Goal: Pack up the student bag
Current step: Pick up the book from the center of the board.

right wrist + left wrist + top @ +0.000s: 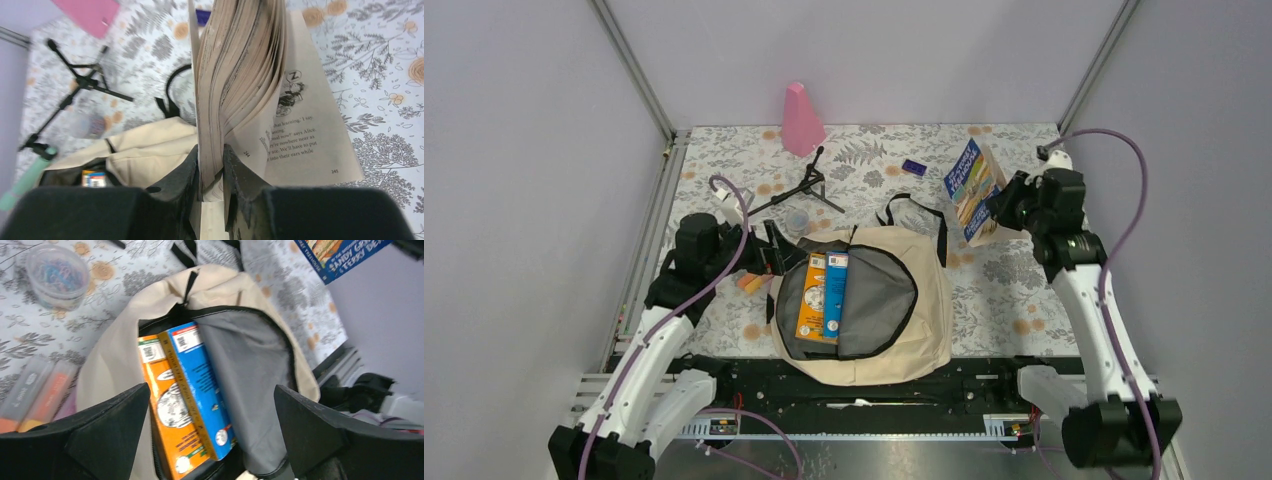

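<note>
Left gripper (771, 252) sits centre-left in my overhead view, jaws spread wide with nothing between them, at the left edge of the student bag (924, 310). On its wrist camera I see the two black fingers (110, 435) at the bottom corners, framing the bag's unzipped mouth, with a clear tub of paper clips (55, 275) on the table at upper left.

The cream bag lies flat at bottom centre of the overhead view, just beyond the arm bases, with its grey lining exposed. Inside, an orange book (811, 295) and a blue book (835, 290) lie side by side, touching.

Further right, the right gripper (1012, 205) is at upper right, apart from the bag's upper right corner. It is clamped on a tilted paperback (972, 185) whose pages fan open. On its wrist camera the bag fills the lower left, beyond the book.
</note>
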Available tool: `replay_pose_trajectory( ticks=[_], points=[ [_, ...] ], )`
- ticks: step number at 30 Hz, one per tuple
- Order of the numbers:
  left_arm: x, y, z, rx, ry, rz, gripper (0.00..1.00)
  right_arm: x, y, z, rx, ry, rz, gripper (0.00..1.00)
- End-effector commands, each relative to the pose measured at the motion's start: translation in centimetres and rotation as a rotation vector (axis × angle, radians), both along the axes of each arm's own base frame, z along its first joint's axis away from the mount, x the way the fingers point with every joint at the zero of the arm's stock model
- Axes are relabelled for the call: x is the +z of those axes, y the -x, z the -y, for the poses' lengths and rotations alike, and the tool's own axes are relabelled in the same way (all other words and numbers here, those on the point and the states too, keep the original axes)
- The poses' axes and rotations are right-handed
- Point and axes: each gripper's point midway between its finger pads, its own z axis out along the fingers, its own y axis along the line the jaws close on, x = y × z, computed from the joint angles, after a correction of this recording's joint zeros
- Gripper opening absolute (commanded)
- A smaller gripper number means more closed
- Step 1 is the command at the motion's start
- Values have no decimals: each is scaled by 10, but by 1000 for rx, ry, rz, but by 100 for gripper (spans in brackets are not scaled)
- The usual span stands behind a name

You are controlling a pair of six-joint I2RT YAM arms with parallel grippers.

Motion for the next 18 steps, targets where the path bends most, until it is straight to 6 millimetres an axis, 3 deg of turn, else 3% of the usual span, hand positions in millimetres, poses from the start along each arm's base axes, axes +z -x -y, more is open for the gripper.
replay_pose_trajectory(
  ticks=[1,9,13,18],
  points=[
    [54,2,17,-8,217,126,98,61,18,-8,-8,-95,194,0],
    [110,14,35,5,598,192,99,125,60,-46,80,-385,391,0],
    [130,18,56,-24,666,230,99,139,71,-72,123,-511,431,0],
    [139,21,93,-103,681,227,99,148,80,-106,201,-669,440,0]
  ],
)
